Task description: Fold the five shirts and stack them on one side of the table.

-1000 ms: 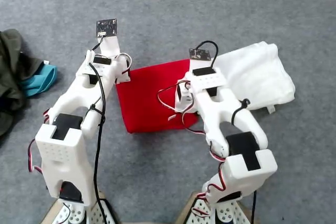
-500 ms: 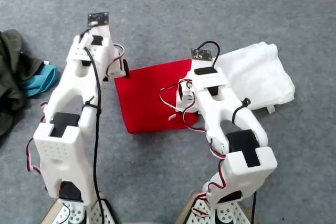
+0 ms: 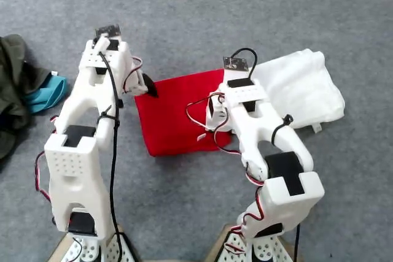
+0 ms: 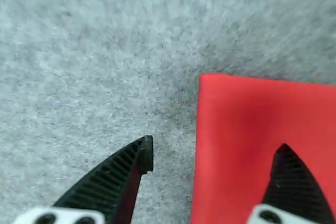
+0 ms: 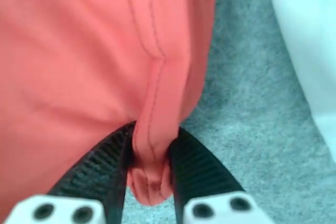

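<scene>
Centrally, red shirt [image 3: 172,118] lay flat on table [image 3: 245,16], right hand [image 5: 153,132] pinched its edge fold, left hand [image 4: 215,145] gaped wide astride one corner.

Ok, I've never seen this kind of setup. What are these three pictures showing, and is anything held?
Two small white robot arms sit side by side at a grey felt table. One picture looks down from above; the other two come from cameras on each arm's wrist. On the table lie a folded red shirt, a folded white shirt beside it, and a dark pile of clothes at the left edge. The right gripper pinches a fold of the red shirt. The left gripper is open, straddling that shirt's edge, holding nothing.
</scene>
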